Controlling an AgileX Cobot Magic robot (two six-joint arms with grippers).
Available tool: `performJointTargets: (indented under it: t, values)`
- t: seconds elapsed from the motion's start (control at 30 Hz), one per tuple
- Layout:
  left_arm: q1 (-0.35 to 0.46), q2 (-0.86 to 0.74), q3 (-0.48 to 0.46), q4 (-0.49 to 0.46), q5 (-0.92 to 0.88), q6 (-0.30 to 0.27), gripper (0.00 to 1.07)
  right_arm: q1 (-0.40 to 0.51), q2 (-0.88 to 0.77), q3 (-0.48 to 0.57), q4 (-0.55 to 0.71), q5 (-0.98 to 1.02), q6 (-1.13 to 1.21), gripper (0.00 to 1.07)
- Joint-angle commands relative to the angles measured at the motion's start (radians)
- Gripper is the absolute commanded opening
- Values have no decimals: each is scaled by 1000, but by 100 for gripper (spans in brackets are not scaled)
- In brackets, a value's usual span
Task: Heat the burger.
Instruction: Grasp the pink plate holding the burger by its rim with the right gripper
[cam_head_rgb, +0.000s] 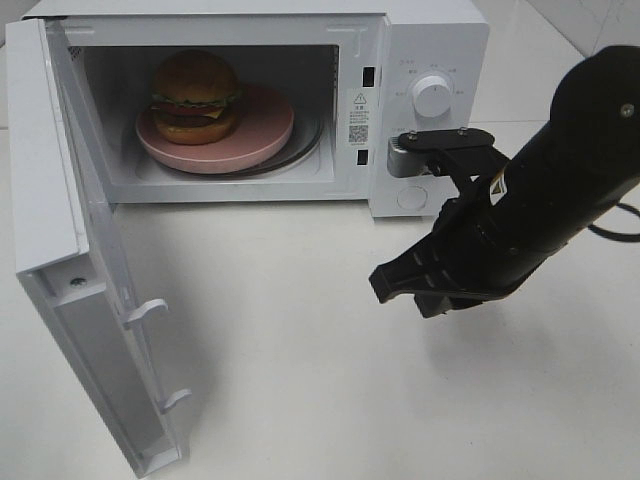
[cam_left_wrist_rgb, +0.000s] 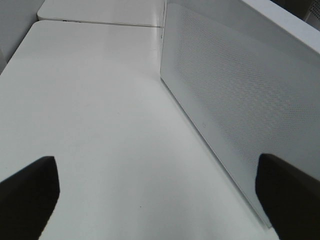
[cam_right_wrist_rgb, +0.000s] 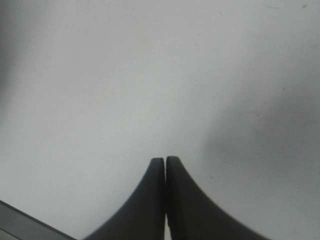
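From the high camera, a white microwave (cam_head_rgb: 420, 50) stands at the far side of the white counter (cam_head_rgb: 300, 380) with its door (cam_head_rgb: 45, 160) swung wide open to the left and reaching toward the near edge. The burger (cam_head_rgb: 195, 95) sits inside the cavity, upright on a round pink plate (cam_head_rgb: 265, 125), toward the plate's left half and the left of the chamber. A round white dial (cam_head_rgb: 433, 97) is on the control panel at the microwave's right. The right fingers (cam_head_rgb: 392, 280) hang above the counter in front of that panel, pointing left and down, clenched together with nothing between them and well apart from the burger. In the left wrist view, the left fingers (cam_left_wrist_rgb: 27, 197) show as two dark tips spread wide, released and grasping nothing, high over bare counter. Just to their right stands a pale dotted panel, which is probably the outer face of the open door, though little else of the microwave shows there. In the right wrist view, the two dark fingers are pressed flat against each other, tip to tip, above plain white counter.
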Motion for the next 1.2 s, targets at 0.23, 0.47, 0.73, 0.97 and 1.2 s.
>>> performJointTargets:
  t: [0.23, 0.47, 0.73, 0.97, 1.2]
  values:
    - [4, -20, 1, -3, -10, 1, 100, -4, -15, -144, -211, 323, -387, 4]
    - [4, -20, 1, -3, -10, 1, 100, -4, -15, -161, -231, 328, -817, 5]
    - [4, -20, 1, -3, -10, 1, 100, -4, -15, -161, -233, 259, -1366, 9]
    - [4, -20, 1, -3, -10, 1, 100, -3, -15, -161, -230, 185, -1431, 21]
    - [4, -20, 1, -3, -10, 1, 100, -3, -15, -161, -217, 130, -1327, 62]
